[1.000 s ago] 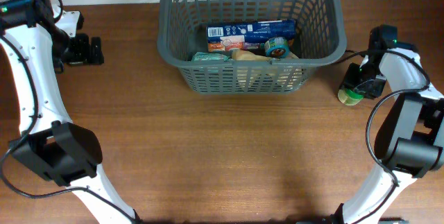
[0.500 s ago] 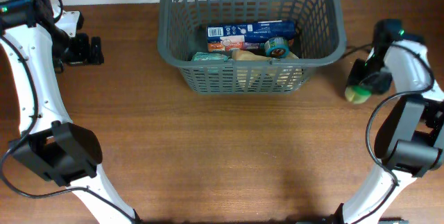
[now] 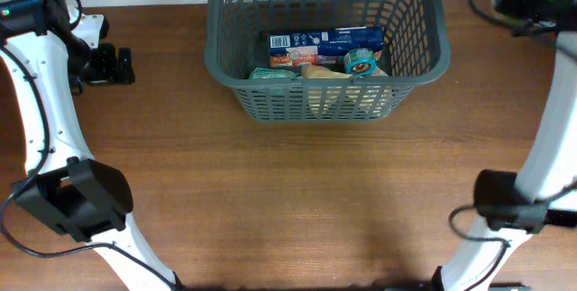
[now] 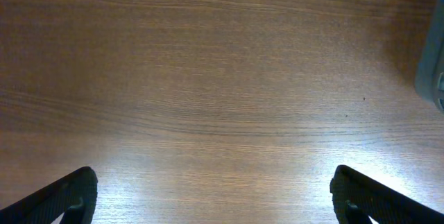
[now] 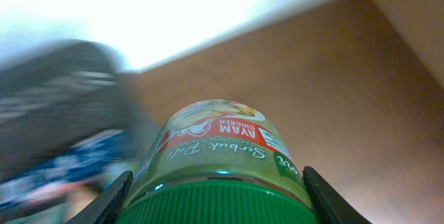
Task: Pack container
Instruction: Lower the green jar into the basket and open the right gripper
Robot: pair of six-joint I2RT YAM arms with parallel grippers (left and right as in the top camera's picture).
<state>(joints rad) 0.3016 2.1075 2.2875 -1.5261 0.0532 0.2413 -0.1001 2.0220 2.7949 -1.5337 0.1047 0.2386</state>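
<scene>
**Basket at the far middle of the surface, a jar held on its right**

The container (image 3: 315, 102) is a dark grey plastic basket with slotted lattice walls and a thick rim, sitting upright with groceries (image 3: 325, 48) already across its floor. It looks stiff and light in itself, made heavier by its load. The rim is probably the firmest place to hold it, since the slotted walls may flex. The right gripper (image 5: 218, 207) is clamped on the green lid of a jar (image 5: 218, 151) with a chicken label. The jar is likely glass, so smooth, weighty and breakable. It hangs in the air, with the blurred basket to its left. The left gripper (image 4: 215, 196) has its fingers wide apart over bare wooden surface (image 4: 208, 78), holding nothing.
</scene>
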